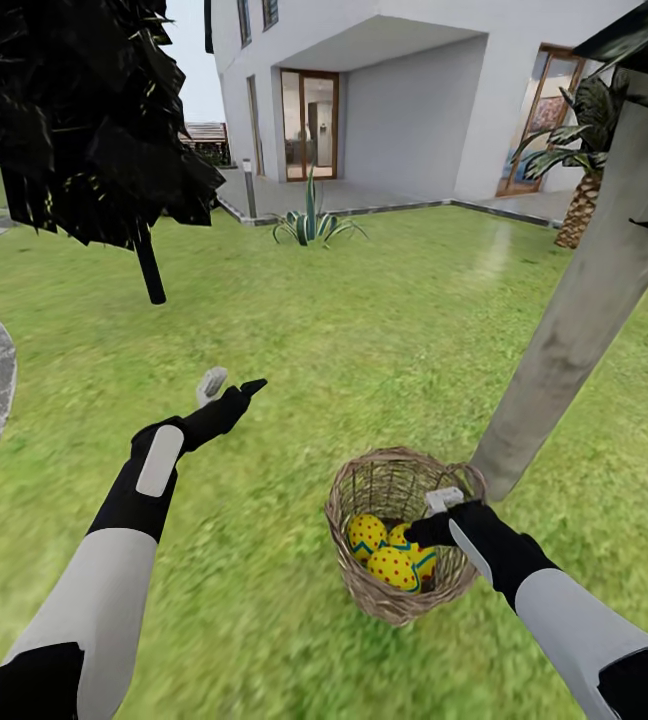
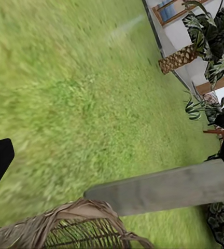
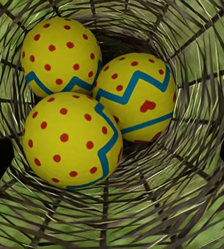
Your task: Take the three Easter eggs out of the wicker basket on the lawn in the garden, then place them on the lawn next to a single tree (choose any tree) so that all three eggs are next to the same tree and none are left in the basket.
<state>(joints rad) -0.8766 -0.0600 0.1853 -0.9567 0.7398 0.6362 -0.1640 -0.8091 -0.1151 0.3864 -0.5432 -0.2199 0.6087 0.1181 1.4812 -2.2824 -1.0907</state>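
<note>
Right wrist view puts the three Easter eggs dead ahead of my right arm's fingers, clustered at the bottom of the wicker basket; the dark tips sit at either edge of the frame, well apart, gripping nothing. The nearest egg lies lower left of centre, its blue zigzag band running roughly upright. In the head view the right gripper hangs just over the basket's rim, low and right of centre, with the basket resting on the lawn beside the pale trunk of the tree. My left gripper is held out over open grass, well apart from the basket; whether its fingers are parted I cannot tell. I judge the right arm is plainly nearer, and should reach straight down.
</note>
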